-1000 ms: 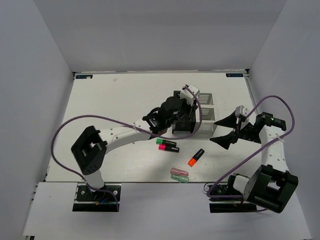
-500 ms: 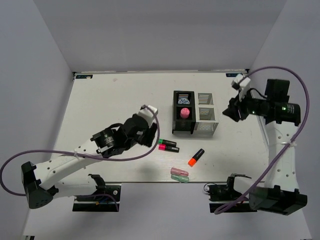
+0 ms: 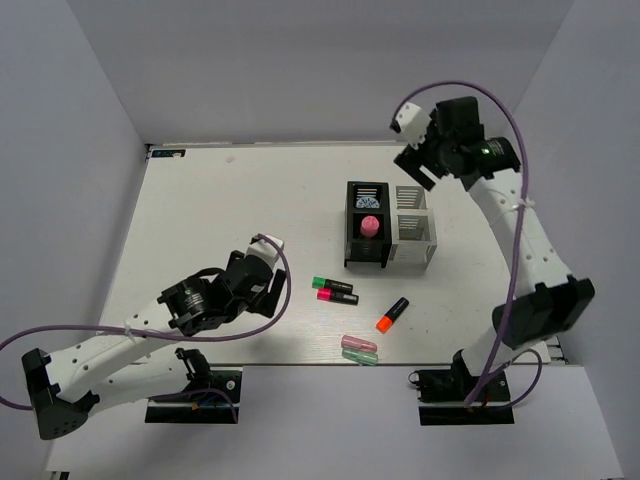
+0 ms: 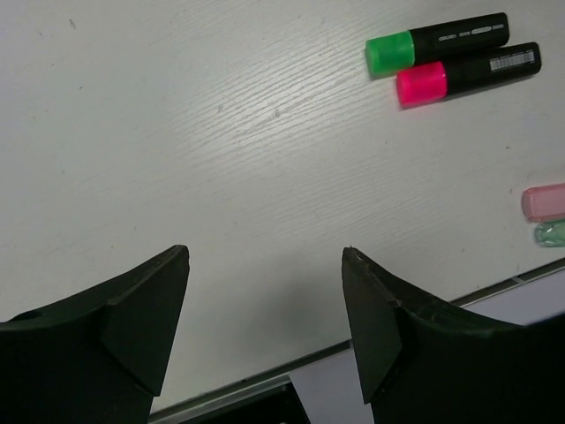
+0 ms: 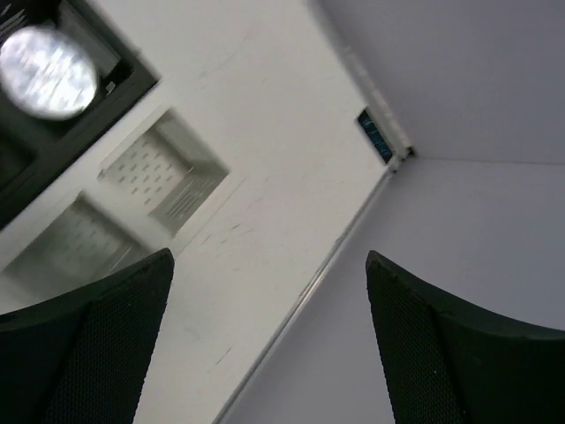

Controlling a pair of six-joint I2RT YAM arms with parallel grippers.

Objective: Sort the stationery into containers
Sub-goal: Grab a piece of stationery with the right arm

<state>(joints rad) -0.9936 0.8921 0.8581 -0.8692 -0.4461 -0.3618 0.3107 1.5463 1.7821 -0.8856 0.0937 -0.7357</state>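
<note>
The black container [image 3: 365, 255] holds a pink translucent piece [image 3: 370, 225]; the white container [image 3: 414, 245] stands against its right side. In front of them lie a green-capped marker [image 3: 333, 284], a pink-capped marker [image 3: 337, 296], an orange-capped marker [image 3: 392, 314], a pink oblong piece [image 3: 356, 343] and a green one [image 3: 362, 355]. My left gripper [image 3: 278, 292] hangs open and empty left of the markers. In the left wrist view the gripper [image 4: 265, 256] is over bare table, with the green-capped marker [image 4: 437, 44] and the pink-capped marker [image 4: 468, 72] at the upper right. My right gripper [image 3: 415, 165] is raised, open and empty, behind the containers.
The table's near edge [image 4: 265, 375] runs just below my left fingers. In the right wrist view the open gripper [image 5: 269, 258] looks down on the table's back right edge [image 5: 318, 274], the side wall, and the white container [image 5: 168, 177]. Purple cables loop from both arms.
My left gripper drew back from the black container toward the near left and opened; the pink piece now lies in that container. My right arm rose and swung to the back.
</note>
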